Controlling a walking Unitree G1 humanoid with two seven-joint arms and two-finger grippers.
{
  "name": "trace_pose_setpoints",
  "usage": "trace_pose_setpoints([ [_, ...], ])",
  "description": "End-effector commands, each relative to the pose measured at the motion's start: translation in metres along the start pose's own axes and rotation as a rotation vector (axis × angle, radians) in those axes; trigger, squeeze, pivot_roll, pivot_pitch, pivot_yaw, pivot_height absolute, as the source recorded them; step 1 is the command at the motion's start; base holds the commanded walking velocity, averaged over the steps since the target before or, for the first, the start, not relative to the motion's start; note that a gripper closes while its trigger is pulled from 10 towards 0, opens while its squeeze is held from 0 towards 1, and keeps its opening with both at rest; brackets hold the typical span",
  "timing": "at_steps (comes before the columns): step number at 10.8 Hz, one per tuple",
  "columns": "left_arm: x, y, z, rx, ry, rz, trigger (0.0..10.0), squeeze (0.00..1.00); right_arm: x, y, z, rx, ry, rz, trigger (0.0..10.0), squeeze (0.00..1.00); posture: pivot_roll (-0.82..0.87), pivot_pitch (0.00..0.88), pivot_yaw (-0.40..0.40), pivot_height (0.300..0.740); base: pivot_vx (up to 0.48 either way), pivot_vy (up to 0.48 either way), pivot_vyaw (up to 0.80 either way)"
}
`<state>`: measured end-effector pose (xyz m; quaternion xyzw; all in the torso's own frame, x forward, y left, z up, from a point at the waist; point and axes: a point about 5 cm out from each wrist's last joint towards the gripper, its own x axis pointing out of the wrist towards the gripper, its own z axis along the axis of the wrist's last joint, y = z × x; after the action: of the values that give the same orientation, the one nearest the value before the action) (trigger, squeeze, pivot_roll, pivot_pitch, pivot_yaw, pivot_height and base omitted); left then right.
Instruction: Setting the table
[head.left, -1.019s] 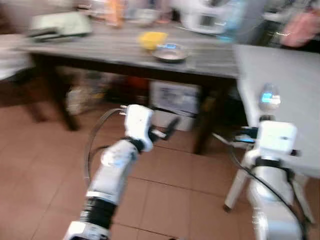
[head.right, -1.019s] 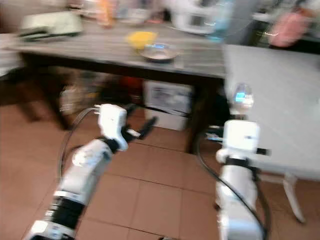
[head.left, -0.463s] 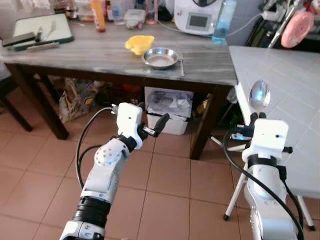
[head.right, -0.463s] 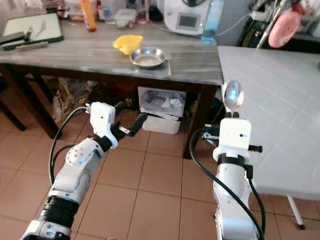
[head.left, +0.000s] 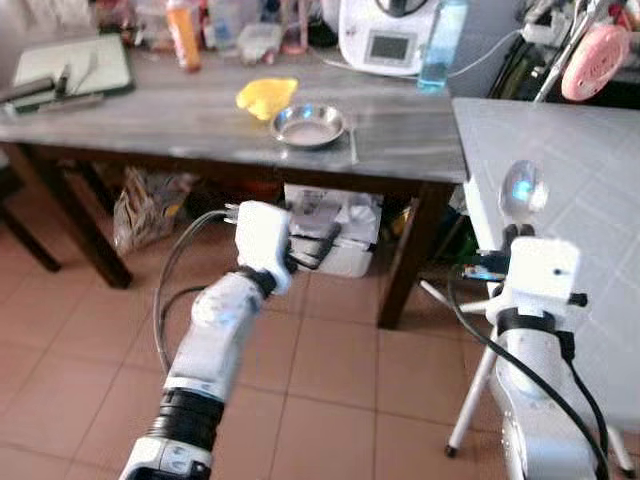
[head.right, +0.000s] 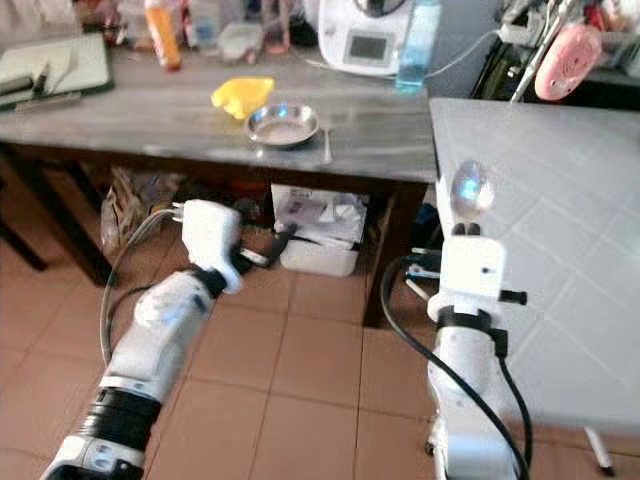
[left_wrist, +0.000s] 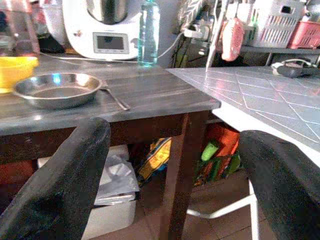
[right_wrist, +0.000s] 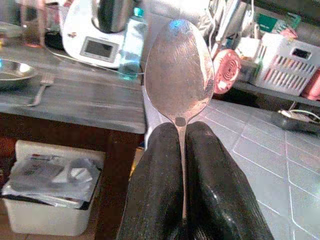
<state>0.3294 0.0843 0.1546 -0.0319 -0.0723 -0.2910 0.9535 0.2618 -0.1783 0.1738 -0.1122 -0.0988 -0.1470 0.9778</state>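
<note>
Since half a second ago the robot's head has turned a little, so the long grey wooden table (head.left: 200, 120) now sits a bit lower in the head views and looks slightly blurry, while both arms are held up and have moved a little. On that table rests a round shiny metal bowl (head.left: 309, 124), with a small silver fork (head.left: 352, 126) lying just beside it on the side toward the white tiled table (head.left: 560, 160). A yellow plastic bowl (head.left: 264, 96) is touching the metal bowl on the far side, toward the back of the grey table. Behind them, at the back edge, stand a white kitchen machine (head.left: 385, 35), a clear blue water bottle (head.left: 439, 45) and an orange bottle (head.left: 183, 33). A white box (head.left: 335, 225) full of papers sits on the floor under the grey table. The left gripper (head.left: 318, 245) hangs in front of the grey table's edge, a little higher than the top, with its two black fingers (left_wrist: 65, 185) spread wide apart and nothing between them. The right gripper (right_wrist: 182, 165) is up near the corner of the grey table, fingers squeezed tight on the handle of a big silver spoon (right_wrist: 179, 70), which points straight ahead.
</note>
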Motion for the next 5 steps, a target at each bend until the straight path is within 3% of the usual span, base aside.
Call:
trace_pose_setpoints([
  [1, 0.0037, -0.0090, -0.0004, 0.007, 0.003, -0.030, 10.0, 0.00, 0.0000, -0.0056, 0.0018, 0.000, -0.010, -0.016, 10.0, 0.00, 0.10, 0.119, -0.017, 0.740, 0.386, 0.000, 0.00],
  [5, 0.0042, -0.0102, -0.0010, 0.009, 0.006, -0.034, 10.0, 0.00, -0.0005, -0.0053, 0.0020, 0.000, -0.013, -0.014, 10.0, 0.00, 0.10, 0.118, -0.015, 0.740, 0.393, 0.000, 0.00],
])
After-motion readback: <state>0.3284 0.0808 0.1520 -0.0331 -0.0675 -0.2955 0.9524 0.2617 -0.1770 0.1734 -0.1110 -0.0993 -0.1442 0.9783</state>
